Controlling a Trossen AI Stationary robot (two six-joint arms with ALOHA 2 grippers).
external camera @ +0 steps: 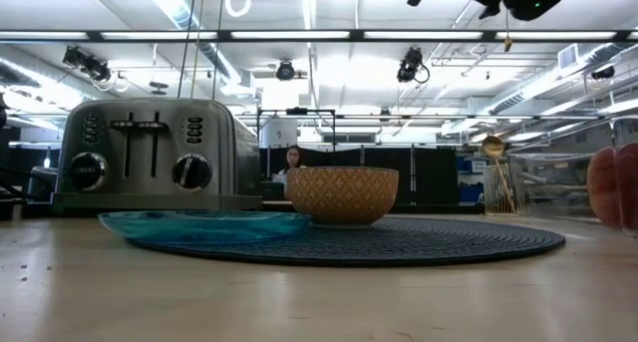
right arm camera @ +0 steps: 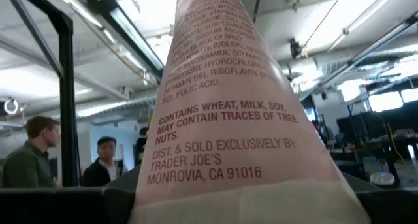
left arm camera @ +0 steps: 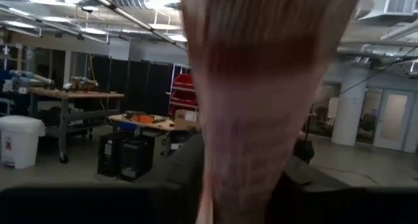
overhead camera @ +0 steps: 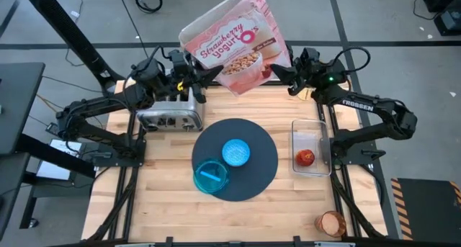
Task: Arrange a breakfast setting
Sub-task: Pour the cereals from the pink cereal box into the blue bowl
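A pink cereal bag (overhead camera: pixel 234 42) hangs in the air over the table's far edge, between my two grippers. My left gripper (overhead camera: pixel 207 75) is opening on its lower left side and my right gripper (overhead camera: pixel 278 72) is on its lower right side. The dark round mat (overhead camera: pixel 252 171) lies at the table's middle. On it sit the small blue bowl (overhead camera: pixel 235 153) and the teal plate (overhead camera: pixel 210 176), which overhangs the mat's near left edge. A red fruit (overhead camera: pixel 305 157) lies in a clear tray. The amber cup (overhead camera: pixel 332 222) stands at the near right corner. No toast slice shows. My left gripper is opening with the bag's lower left edge (left arm camera: pixel 238 185) between its two fingers, coming level from the table's left. The bag is lifted clear of the table and tilted. My right gripper pinches the bag's lower right edge (right arm camera: pixel 228 201) between its two fingers, coming level from the table's right. The printed side panel rises straight out from between the fingers.
A steel toaster (overhead camera: pixel 171 114) stands at the far left, just below my left gripper. The clear tray (overhead camera: pixel 311 142) stands right of the mat. A gold spoon-like thing (external camera: pixel 492 146) shows by the tray in the low view. People stand in the room beyond the table (right arm camera: pixel 39 159).
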